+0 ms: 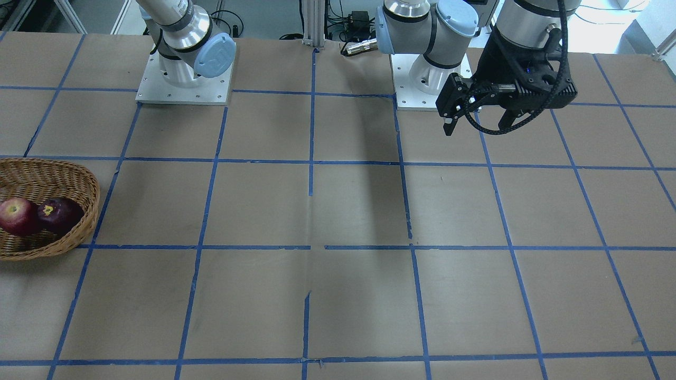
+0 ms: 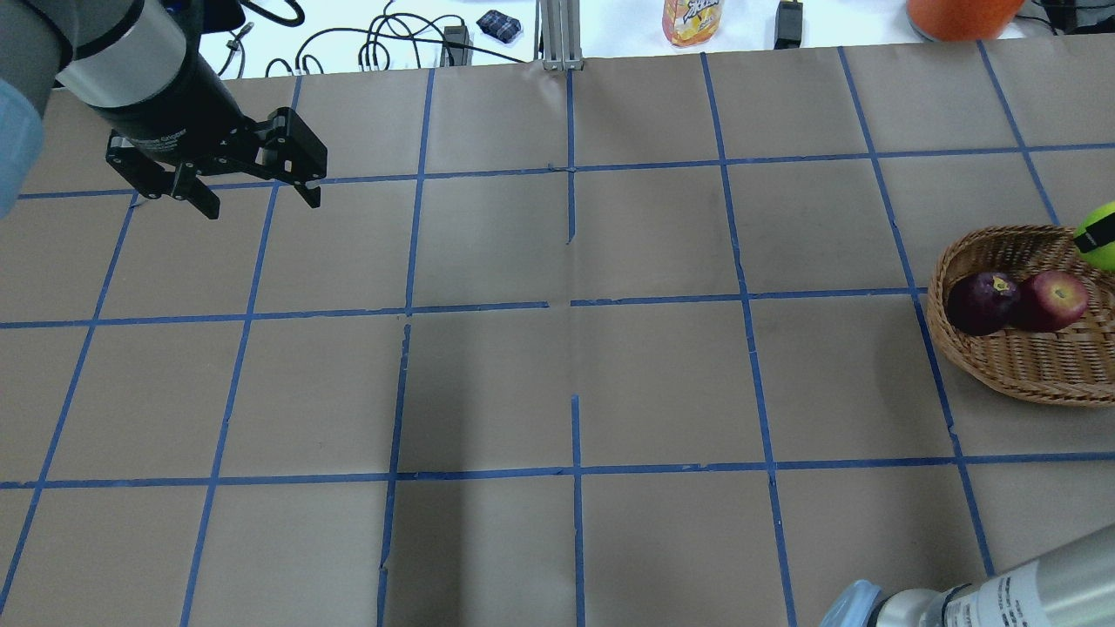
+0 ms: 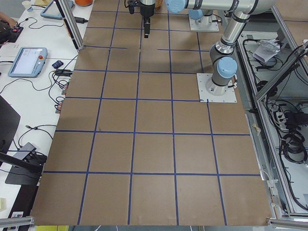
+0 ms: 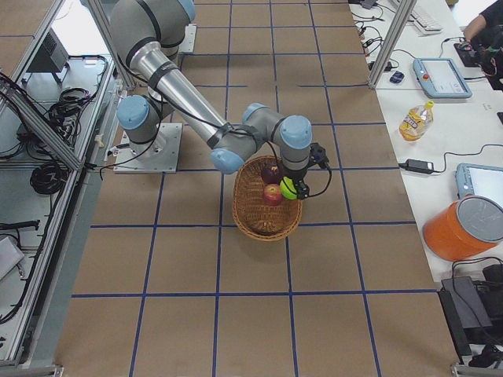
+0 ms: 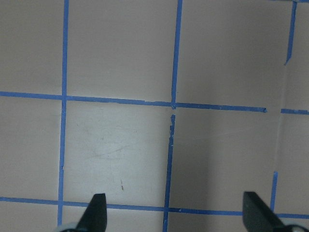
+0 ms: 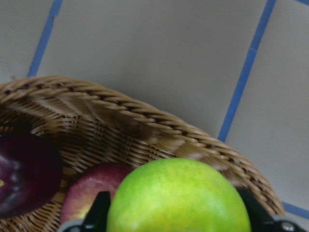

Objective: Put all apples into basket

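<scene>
The wicker basket (image 2: 1019, 370) sits at the table's right end; it also shows in the front view (image 1: 53, 177) and the right side view (image 4: 250, 206). In it lie the red apple (image 2: 1056, 299) and the dark purple apple (image 2: 980, 302), touching. My right gripper (image 6: 176, 215) is shut on the yellow-green apple (image 6: 178, 195) and holds it over the basket's far rim (image 6: 145, 125), above the red apple (image 6: 87, 195). My left gripper (image 2: 261, 204) is open and empty, hanging over bare table at the far left; its fingertips (image 5: 96, 208) frame only paper.
Blue tape lines grid the brown paper tabletop (image 2: 566, 366). Beyond the far edge are a juice bottle (image 2: 692, 19), an orange bucket (image 2: 958, 13) and cables. The arm bases (image 1: 182, 79) stand at the robot's edge of the table.
</scene>
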